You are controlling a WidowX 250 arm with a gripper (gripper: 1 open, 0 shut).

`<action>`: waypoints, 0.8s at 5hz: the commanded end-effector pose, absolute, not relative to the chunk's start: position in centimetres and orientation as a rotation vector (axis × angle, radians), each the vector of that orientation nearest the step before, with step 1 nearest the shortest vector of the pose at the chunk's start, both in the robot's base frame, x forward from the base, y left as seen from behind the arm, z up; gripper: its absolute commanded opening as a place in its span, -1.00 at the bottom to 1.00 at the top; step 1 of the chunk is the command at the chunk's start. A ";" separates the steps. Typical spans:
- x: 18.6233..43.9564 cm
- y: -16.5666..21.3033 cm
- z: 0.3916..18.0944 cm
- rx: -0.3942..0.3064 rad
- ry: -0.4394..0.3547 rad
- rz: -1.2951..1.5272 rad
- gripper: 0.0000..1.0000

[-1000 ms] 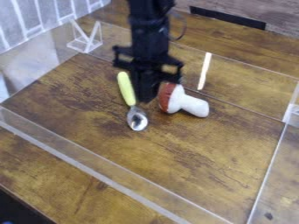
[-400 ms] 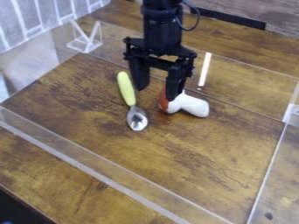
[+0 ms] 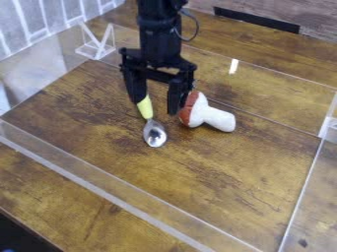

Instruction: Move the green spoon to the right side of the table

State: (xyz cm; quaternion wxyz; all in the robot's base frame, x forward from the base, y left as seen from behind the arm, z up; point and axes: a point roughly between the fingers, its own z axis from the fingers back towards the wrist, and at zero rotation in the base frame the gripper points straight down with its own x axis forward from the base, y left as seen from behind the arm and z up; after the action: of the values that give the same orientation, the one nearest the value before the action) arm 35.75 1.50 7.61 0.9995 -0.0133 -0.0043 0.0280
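Yellow-green plastic was what we looked for first in the single camera view: the small green spoon (image 3: pixel 148 113) with its thick yellow-green handle and shiny silver metal bowl lay flat on the dark brown wooden plank surface (image 3: pixel 237 187), left of centre. Its long axis ran from the handle at the far end to the bowl nearer the camera. Our black end effector (image 3: pixel 158 101) pointed straight down with its two fingers spread wide, pinching nothing, and it stood directly over the handle, one finger on either side across the spoon's width. We judged a straight descent would bracket the handle. A toy mushroom (image 3: pixel 207 115) with red-brown cap and white stem lay just beside the right finger.
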 end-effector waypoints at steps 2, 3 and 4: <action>36.2 2.4 6.7 -0.042 -0.045 0.076 -1.00; 36.3 2.4 6.6 -0.046 -0.044 0.077 -1.00; 36.5 1.4 8.4 -0.052 -0.051 0.081 -1.00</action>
State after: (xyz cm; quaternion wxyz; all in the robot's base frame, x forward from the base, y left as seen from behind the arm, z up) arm 35.65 1.70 5.89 0.9986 -0.0262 0.0128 0.0442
